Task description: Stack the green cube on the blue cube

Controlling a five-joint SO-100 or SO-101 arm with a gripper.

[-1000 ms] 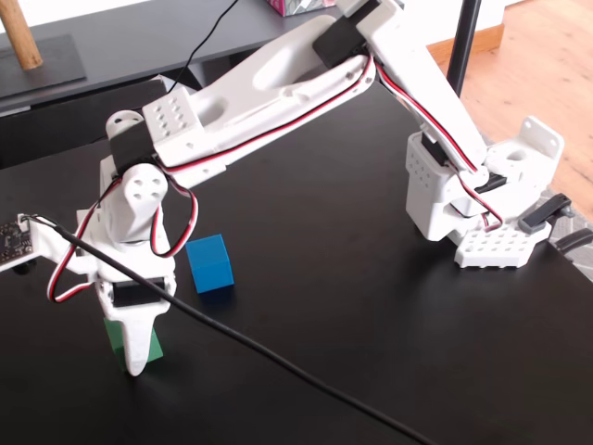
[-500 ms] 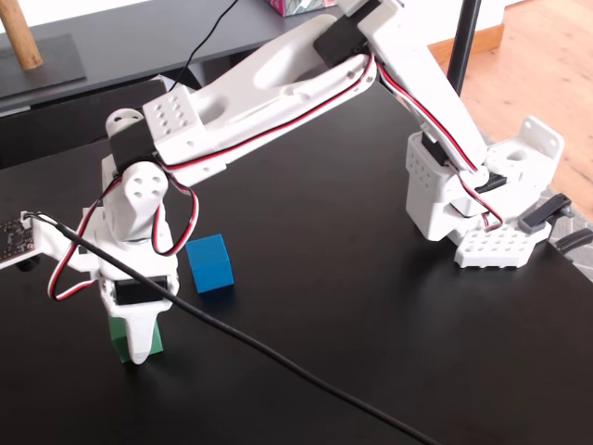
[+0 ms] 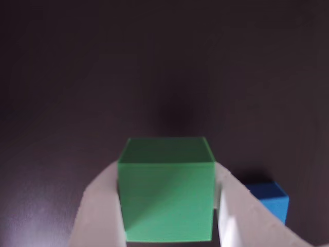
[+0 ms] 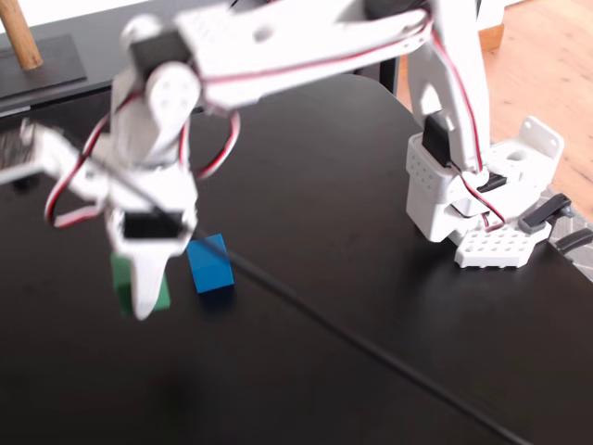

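Observation:
The green cube fills the lower middle of the wrist view, clamped between two white fingers. In the fixed view my gripper is shut on the green cube and holds it above the black table, just left of the blue cube. The blue cube rests on the table and shows at the lower right of the wrist view, partly hidden by the right finger. The arm is motion-blurred in the fixed view.
The white arm base stands at the table's right side. A black cable runs diagonally across the table. A wooden post on a dark plate stands at the back left.
The gripper has risen with the green cube, lifting it off the table. The upper arm has swung up. The blue cube has stayed in place.

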